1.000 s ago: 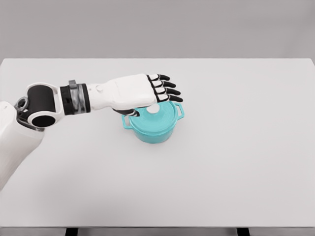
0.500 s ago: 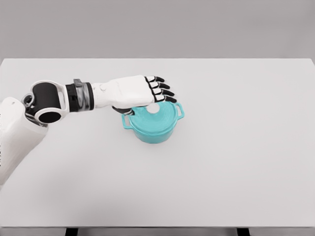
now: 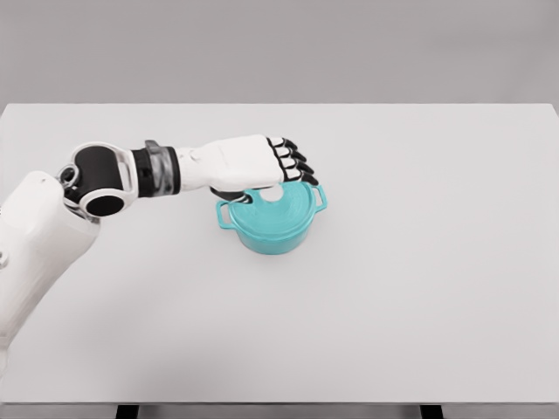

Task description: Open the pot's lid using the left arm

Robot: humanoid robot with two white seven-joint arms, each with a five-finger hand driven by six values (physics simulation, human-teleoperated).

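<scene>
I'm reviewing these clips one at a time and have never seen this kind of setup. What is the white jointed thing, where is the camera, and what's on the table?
This is a simulator's render, seen from a camera on a humanoid robot's head, looking down at a plain white table. The white jointed thing is the robot's left arm, coming in from the picture's left. It ends in a five-finger left hand with black fingertips. The only object on the table is a small round teal pot with two side handles. Its teal lid, which has a white knob, is on. The hand is over the pot's far edge, fingers curling down near the knob. I cannot tell whether it grips anything yet. The right arm is out of view.
</scene>
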